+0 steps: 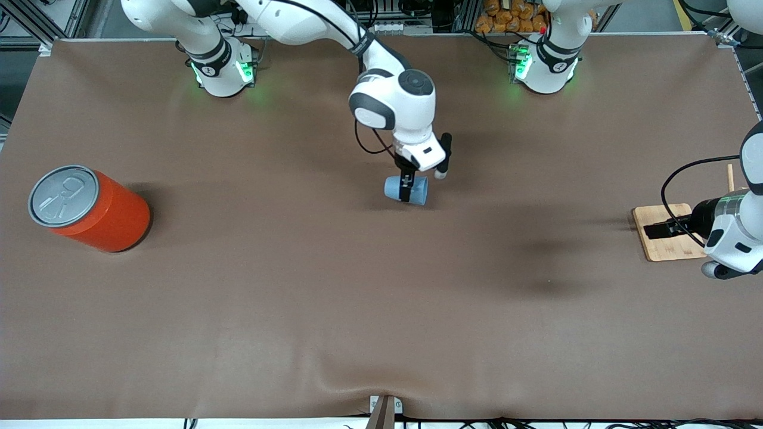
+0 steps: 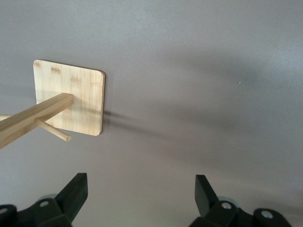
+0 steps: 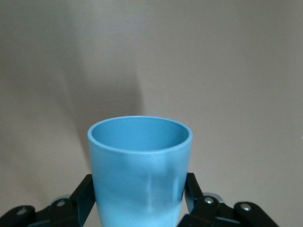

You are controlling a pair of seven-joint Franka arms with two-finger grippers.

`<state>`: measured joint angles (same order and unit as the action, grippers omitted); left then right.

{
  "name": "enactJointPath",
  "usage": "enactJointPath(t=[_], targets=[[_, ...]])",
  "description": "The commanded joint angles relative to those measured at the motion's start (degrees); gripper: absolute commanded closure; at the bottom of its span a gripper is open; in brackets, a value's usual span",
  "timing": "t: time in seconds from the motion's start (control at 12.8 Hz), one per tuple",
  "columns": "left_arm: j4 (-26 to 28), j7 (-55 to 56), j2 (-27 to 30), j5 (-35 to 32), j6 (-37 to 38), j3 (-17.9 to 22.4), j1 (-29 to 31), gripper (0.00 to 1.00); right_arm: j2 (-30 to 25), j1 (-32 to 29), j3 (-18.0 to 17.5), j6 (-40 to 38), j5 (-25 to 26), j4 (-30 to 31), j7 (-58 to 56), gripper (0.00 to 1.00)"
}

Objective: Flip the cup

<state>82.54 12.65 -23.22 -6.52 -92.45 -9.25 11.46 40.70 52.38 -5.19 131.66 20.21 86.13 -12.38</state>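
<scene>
Cup (image 1: 406, 190) pinched on its side, lifted over the middle of the table.

Held across the body by the right gripper (image 1: 407, 192), fingers (image 3: 84, 201) pressed against both walls, rim pointing away from the wrist in the right wrist view. Probably mid-flip: next, a turn of the wrist until the cup is vertical, then a gentle lowering to the brown cloth (image 1: 298, 298) before letting go. Left gripper (image 1: 653, 230) spread wide and empty, waiting over the bamboo stand (image 2: 83, 92). Orange can (image 1: 89, 207) well apart, at the right arm's end.
</scene>
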Motion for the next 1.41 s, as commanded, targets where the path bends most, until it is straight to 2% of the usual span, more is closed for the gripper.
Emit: enactJointPath(t=[0.0, 0.39, 0.55, 0.63, 0.71, 1.1, 1.25, 1.33], targets=[[0.5, -0.1, 1.2, 0.2, 0.6, 0.0, 0.0, 0.00, 2.0, 2.2, 0.4, -0.5, 2.6, -2.1, -0.4, 1.00], [0.6, 0.5, 1.1, 0.4, 0.6, 0.0, -0.1, 0.00, 4.7, 2.7, 0.3, -0.4, 2.7, -2.3, 7.1, 1.00], [0.3, -0.6, 1.4, 3.2, 0.6, -0.2, 1.9, 0.00, 6.2, 2.6, 0.4, -0.4, 2.9, -3.7, 6.9, 1.00], [0.4, -0.8, 1.4, 6.6, 0.6, -0.2, 2.8, 0.00, 7.0, 2.6, 0.4, -0.4, 2.9, -4.4, 6.9, 0.76], [0.5, -0.6, 1.2, 8.3, 0.6, -0.2, 2.8, 0.00, 7.1, 2.5, 0.4, -0.4, 2.9, -4.4, 7.2, 0.01], [2.3, -0.7, 0.8, 8.7, 0.6, -0.6, 2.2, 0.00, 4.6, 1.9, 0.3, -2.9, 1.7, -6.2, 6.9, 0.00], [3.9, -0.8, 0.5, 8.7, 0.6, -1.5, 1.6, 0.00, 0.5, 1.4, -0.1, -10.3, 1.1, -6.2, 5.7, 0.00], [4.1, -0.8, -0.5, 8.8, 0.6, -2.4, 1.5, 0.00, -2.4, 1.4, -0.1, -14.7, -1.8, -6.2, 5.1, 0.00]])
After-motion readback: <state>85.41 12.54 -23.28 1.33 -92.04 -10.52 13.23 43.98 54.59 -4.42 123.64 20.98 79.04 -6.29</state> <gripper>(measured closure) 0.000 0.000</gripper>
